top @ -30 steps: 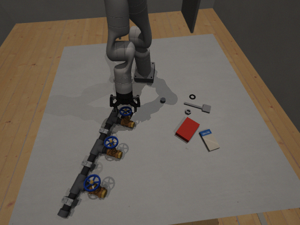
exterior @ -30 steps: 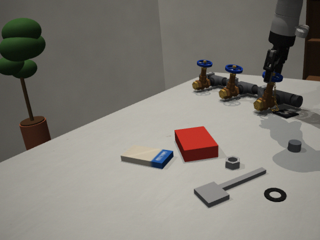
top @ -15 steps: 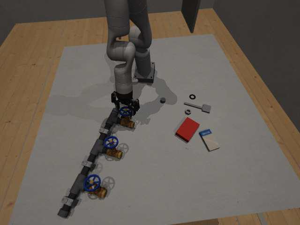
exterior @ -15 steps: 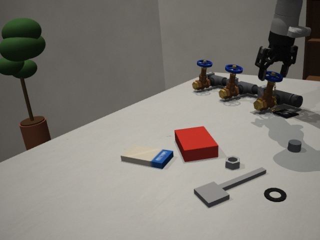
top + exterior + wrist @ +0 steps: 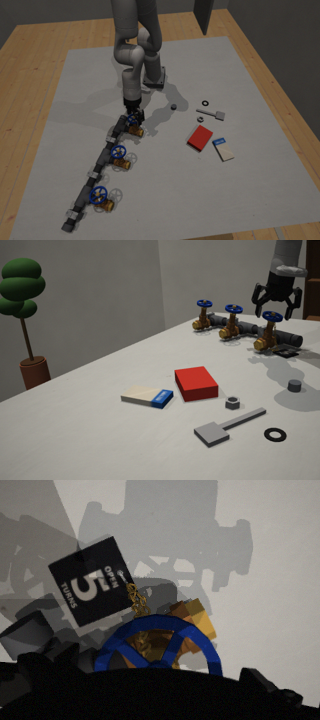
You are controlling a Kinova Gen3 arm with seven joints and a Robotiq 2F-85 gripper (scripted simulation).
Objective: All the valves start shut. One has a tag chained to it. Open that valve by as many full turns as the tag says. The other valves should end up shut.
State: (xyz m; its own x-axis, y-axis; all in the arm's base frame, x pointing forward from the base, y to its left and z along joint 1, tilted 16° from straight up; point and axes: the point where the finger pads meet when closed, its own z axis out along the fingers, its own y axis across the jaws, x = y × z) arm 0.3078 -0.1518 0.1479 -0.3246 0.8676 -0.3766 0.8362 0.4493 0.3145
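Three brass valves with blue handwheels stand along a dark grey pipe (image 5: 99,165) (image 5: 245,327). The valve nearest the arm's base has a handwheel (image 5: 132,119) (image 5: 272,316) (image 5: 159,645) with a brass chain (image 5: 137,600) (image 5: 275,336) to a black tag (image 5: 92,582) (image 5: 285,352) that reads "OPEN 5 TURNS". My gripper (image 5: 134,115) (image 5: 273,313) is open, its fingers on either side of this handwheel's rim, apart from it. The middle valve's handwheel (image 5: 118,153) (image 5: 233,308) and the far valve's handwheel (image 5: 99,196) (image 5: 204,303) stand free.
On the grey mat (image 5: 168,180) lie a red block (image 5: 199,137) (image 5: 195,382), a white and blue box (image 5: 223,148) (image 5: 147,396), a hex nut (image 5: 200,117) (image 5: 232,402), a grey paddle tool (image 5: 211,113) (image 5: 227,427), a black washer (image 5: 205,101) (image 5: 275,434) and a small dark cylinder (image 5: 173,106) (image 5: 294,385).
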